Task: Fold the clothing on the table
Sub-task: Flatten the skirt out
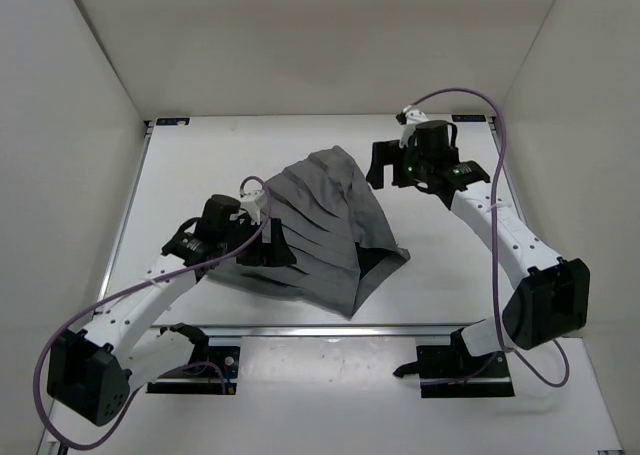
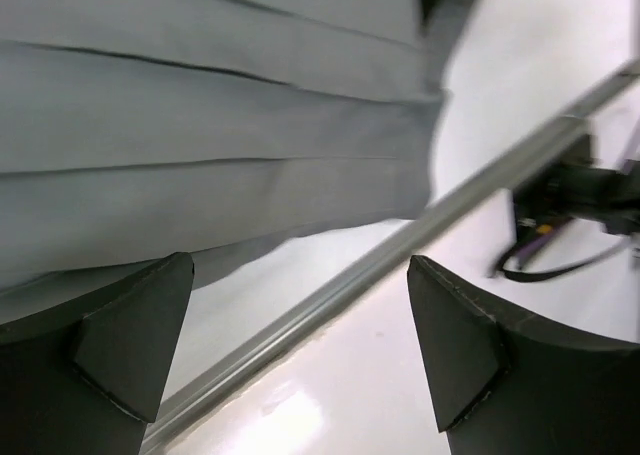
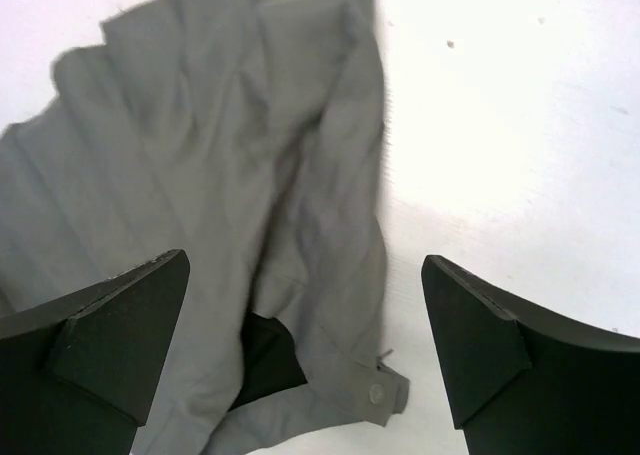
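Fanning pleated grey clothing [image 1: 320, 225], matte white table [image 1: 430, 265]; left hand [image 2: 300, 345], right hand [image 3: 305, 340] gaping, empty

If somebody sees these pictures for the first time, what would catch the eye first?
The dark grey pleated fabric garment, fan-shaped and rumpled, lies in the middle of the flat white table, with its darker inside showing at the near right corner. The left end effector is open at the garment's left edge. The right end effector is open beside its far right side.
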{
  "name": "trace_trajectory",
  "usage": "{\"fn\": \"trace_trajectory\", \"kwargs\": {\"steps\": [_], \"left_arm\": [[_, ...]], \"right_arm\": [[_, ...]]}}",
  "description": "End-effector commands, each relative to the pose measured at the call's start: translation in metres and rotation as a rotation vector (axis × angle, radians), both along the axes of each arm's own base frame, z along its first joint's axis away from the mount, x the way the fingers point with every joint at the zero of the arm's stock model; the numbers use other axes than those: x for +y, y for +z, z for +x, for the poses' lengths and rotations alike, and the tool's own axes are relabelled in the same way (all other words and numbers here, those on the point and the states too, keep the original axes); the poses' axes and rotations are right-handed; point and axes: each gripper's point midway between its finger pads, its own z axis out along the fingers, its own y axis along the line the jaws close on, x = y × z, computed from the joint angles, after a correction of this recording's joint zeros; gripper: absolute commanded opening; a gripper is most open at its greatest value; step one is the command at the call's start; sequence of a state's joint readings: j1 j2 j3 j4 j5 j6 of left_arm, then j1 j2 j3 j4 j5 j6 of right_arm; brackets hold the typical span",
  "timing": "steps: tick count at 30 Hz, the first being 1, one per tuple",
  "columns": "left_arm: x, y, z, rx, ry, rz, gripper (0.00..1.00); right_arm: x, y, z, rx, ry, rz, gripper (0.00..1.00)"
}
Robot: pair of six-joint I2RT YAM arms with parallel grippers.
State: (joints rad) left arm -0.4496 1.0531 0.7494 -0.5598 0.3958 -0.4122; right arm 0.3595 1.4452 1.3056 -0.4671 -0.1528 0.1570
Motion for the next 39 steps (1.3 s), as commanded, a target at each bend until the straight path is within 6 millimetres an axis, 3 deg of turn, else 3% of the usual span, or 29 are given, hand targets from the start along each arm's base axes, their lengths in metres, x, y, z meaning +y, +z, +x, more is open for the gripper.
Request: {"fn": "trace_trajectory", "kwargs": {"steps": [1,5,7,8,11,12,13,14,15,16,17,18,19,20,21,22,23,24,30,33,39], "left_arm": [[-0.023,0.035,-0.002,-0.089,-0.049,-0.179,0.99],[-0.028,0.037,-0.008,-0.088,-0.082,-0.214,0.99],[-0.035,0.04,-0.008,-0.098,-0.095,-0.262,0.99],[-0.038,0.042,-0.01,-0.086,-0.101,-0.287,0.98],[-0.067,0.052,-0.016,-0.125,-0.185,-0.354,0.98],[-0.076,0.053,-0.023,-0.116,-0.217,-0.369,0.95],[-0.086,0.058,-0.025,-0.119,-0.243,-0.406,0.76],[-0.093,0.061,-0.025,-0.115,-0.244,-0.439,0.34],[-0.098,0.06,-0.031,-0.104,-0.26,-0.453,0.21],[-0.104,0.061,-0.028,-0.102,-0.246,-0.452,0.0],[-0.107,0.056,-0.023,-0.077,-0.218,-0.44,0.0],[-0.112,0.05,-0.024,-0.052,-0.218,-0.426,0.0],[-0.116,0.049,-0.026,-0.03,-0.212,-0.438,0.24],[-0.122,0.045,-0.03,0.008,-0.21,-0.452,0.57],[-0.125,0.033,-0.033,0.071,-0.196,-0.451,0.63],[-0.131,0.036,-0.035,0.064,-0.208,-0.466,0.64],[-0.135,0.026,-0.038,0.11,-0.195,-0.446,0.65],[-0.138,0.017,-0.037,0.146,-0.169,-0.424,0.65],[-0.143,-0.02,-0.037,0.283,-0.05,-0.315,0.83],[-0.141,-0.027,-0.03,0.289,-0.001,-0.276,0.86],[-0.133,-0.041,-0.024,0.352,0.112,-0.254,0.82]], "right_arm": [[-0.002,-0.009,-0.007,-0.019,0.001,0.004,0.99],[0.009,-0.023,-0.03,-0.023,0.054,-0.008,0.99],[0.002,-0.047,-0.042,0.025,0.05,-0.019,0.99],[0.001,-0.046,-0.042,0.027,0.034,0.004,0.99],[-0.006,-0.063,-0.052,0.057,0.029,0.013,0.98],[-0.008,-0.068,-0.056,0.069,0.028,0.013,0.94],[-0.008,-0.069,-0.057,0.075,0.029,0.019,0.81],[-0.008,-0.075,-0.059,0.093,0.027,0.02,0.63],[-0.011,-0.077,-0.06,0.101,0.032,0.023,0.49],[-0.014,-0.079,-0.061,0.113,0.022,0.03,0.14],[-0.022,-0.082,-0.06,0.133,-0.017,0.039,0.01],[-0.025,-0.085,-0.061,0.138,-0.021,0.032,0.01],[-0.029,-0.086,-0.06,0.137,-0.035,0.029,0.08],[-0.034,-0.092,-0.062,0.153,-0.048,0.014,0.17],[-0.035,-0.091,-0.061,0.148,-0.058,0.015,0.15],[-0.038,-0.091,-0.06,0.144,-0.059,0.006,0.11],[-0.038,-0.093,-0.061,0.149,-0.067,0.002,0.14],[-0.04,-0.095,-0.061,0.151,-0.072,-0.01,0.24],[-0.045,-0.1,-0.062,0.139,-0.088,-0.045,0.48],[-0.045,-0.102,-0.063,0.139,-0.097,-0.059,0.55],[-0.044,-0.1,-0.065,0.131,-0.114,-0.037,0.6]]}}
